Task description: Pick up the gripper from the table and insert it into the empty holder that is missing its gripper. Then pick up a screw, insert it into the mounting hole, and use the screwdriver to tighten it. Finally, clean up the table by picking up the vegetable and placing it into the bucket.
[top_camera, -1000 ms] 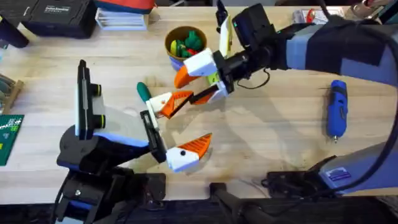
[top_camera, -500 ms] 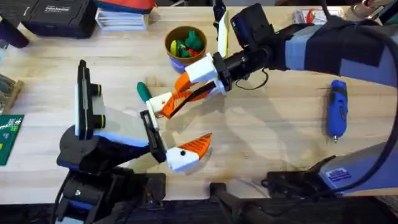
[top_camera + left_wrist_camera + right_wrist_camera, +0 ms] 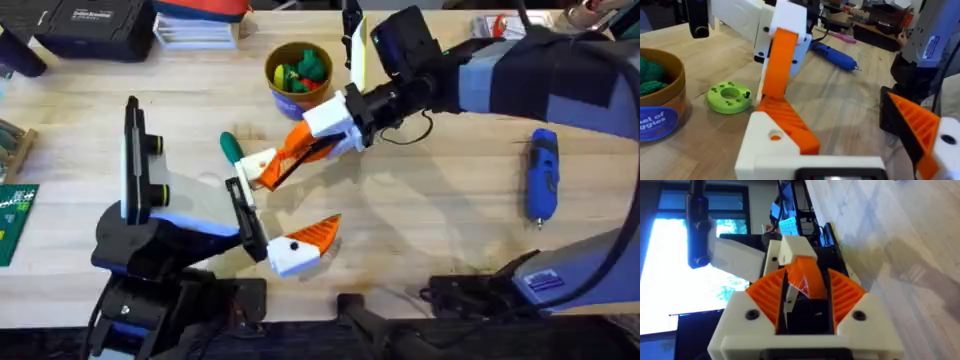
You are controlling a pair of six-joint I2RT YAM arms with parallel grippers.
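— What is kept in the small round orange-brown bucket (image 3: pixel 269 72)?

— Green, yellow and red toy foods are piled inside it. It is stood at the far side of the pale wooden tabletop (image 3: pixel 440 230).

— Where is the small dark green toy vegetable (image 3: pixel 231 147) found?

— It is laid on the tabletop, outside the bucket, just beside the left claw (image 3: pixel 318 187).

— How is the left claw held?

— Its white and orange fingers are spread wide apart.

— And the right claw (image 3: pixel 302 143)?

— It is pressed together on an orange ribbed part (image 3: pixel 802 277). This part is met by one left finger. Whether it is a loose piece cannot be told.

— And the blue pen-shaped screwdriver (image 3: pixel 542 175)?

— It is laid flat at the right side, well apart from both claws.
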